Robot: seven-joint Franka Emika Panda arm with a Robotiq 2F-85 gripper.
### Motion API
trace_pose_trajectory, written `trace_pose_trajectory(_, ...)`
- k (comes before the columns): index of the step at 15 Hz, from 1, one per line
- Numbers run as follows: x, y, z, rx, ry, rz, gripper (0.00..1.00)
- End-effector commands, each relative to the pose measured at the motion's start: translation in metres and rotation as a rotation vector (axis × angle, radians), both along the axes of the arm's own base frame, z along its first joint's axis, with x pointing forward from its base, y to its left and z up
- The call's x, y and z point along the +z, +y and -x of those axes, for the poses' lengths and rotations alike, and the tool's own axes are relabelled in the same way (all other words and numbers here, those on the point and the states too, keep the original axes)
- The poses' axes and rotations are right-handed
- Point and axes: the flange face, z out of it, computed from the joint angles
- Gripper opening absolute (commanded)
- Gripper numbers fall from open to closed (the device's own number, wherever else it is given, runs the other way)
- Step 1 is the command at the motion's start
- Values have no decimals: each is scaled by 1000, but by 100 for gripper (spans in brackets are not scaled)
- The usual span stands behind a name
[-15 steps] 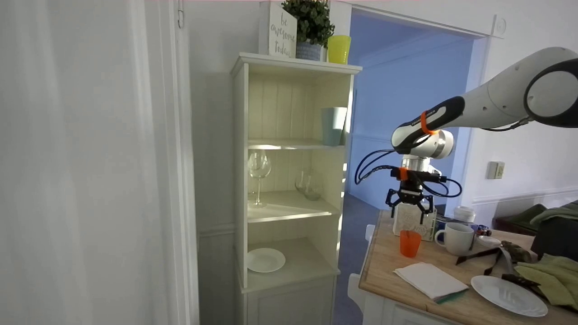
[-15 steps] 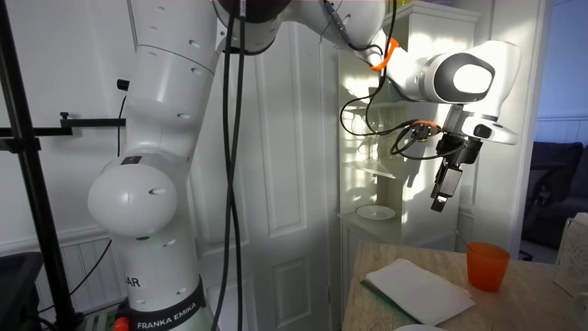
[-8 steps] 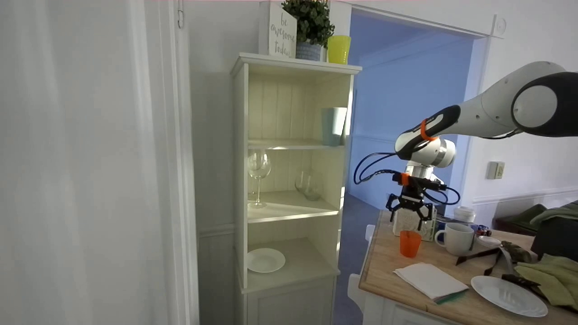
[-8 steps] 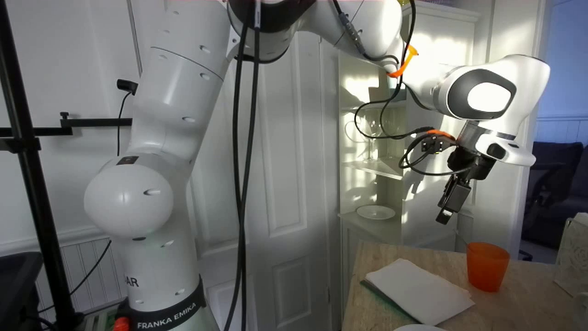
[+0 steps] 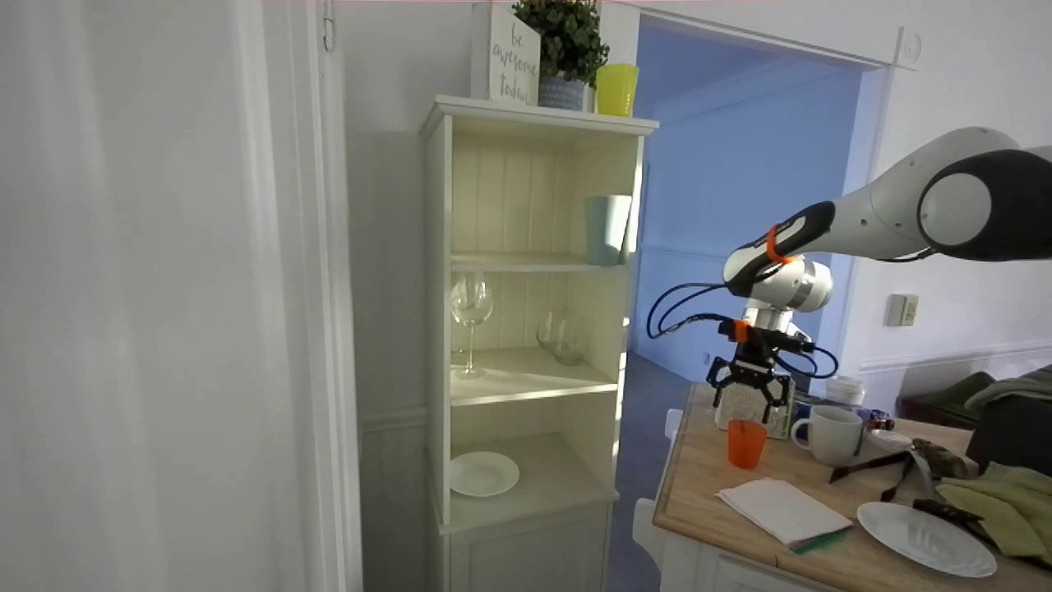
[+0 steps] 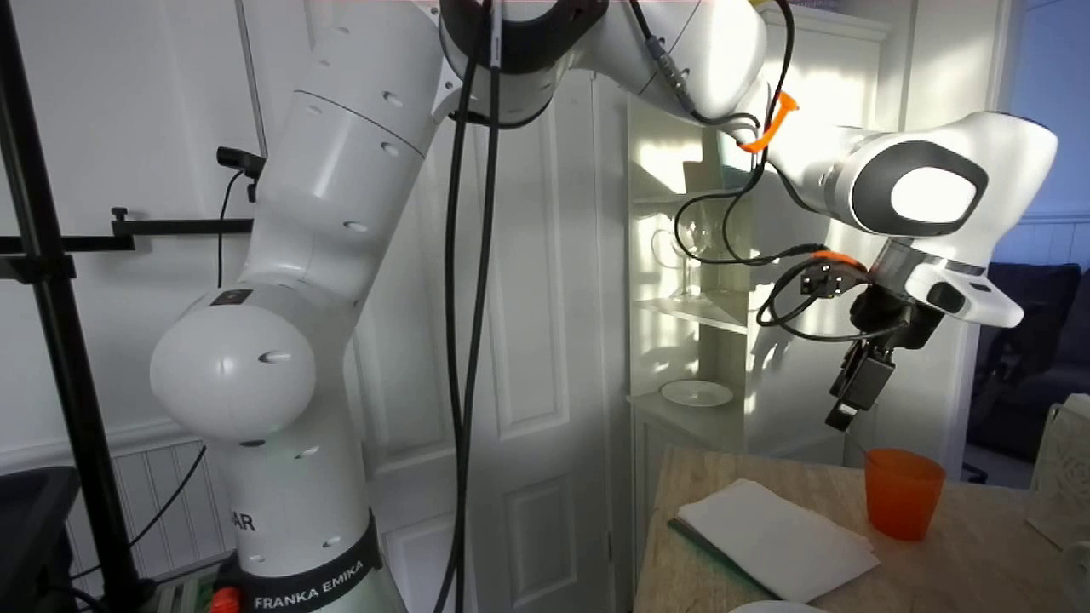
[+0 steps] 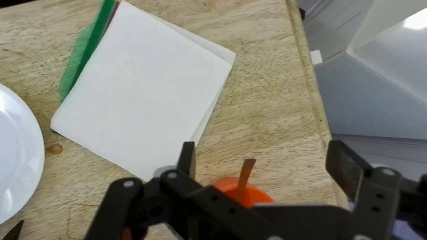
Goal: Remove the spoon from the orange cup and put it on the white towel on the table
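Wrist view: your gripper (image 7: 262, 159) has its two fingers spread wide, and the handle of the spoon (image 7: 246, 171) tilts out of the orange cup (image 7: 255, 196), with clearance visible on either side. In an exterior view the fingertips (image 6: 840, 418) overlap just above that handle, which thins there to a faint line past the rim. In an exterior view you find the cup near the left edge of the table (image 5: 699, 485), the white towel (image 5: 781, 511) near the left front corner, and the white plate (image 5: 926, 538), cropped in the wrist view, whole by the front edge
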Motion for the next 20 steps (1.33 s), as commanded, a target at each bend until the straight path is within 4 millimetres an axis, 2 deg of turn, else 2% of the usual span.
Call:
trace_pose_trajectory(1, -10, -8, -10, -9, -5, -40, 100)
trace_pose_trajectory(9, -32, -13, -20, -13, 21, -36, 100)
trace_pose_trajectory(10, -33, -14, -21, -12, 20, -33, 95)
trace_pose_trajectory(12, -35, -15, -24, -11, 25, -32, 71)
trace_pose_trajectory(13, -35, -15, -24, -11, 26, -32, 68)
trace_pose_trajectory(16, -35, -16, -27, -10, 23, -28, 48)
trace_pose_trajectory(20, -31, -19, -28, -13, 19, -24, 34)
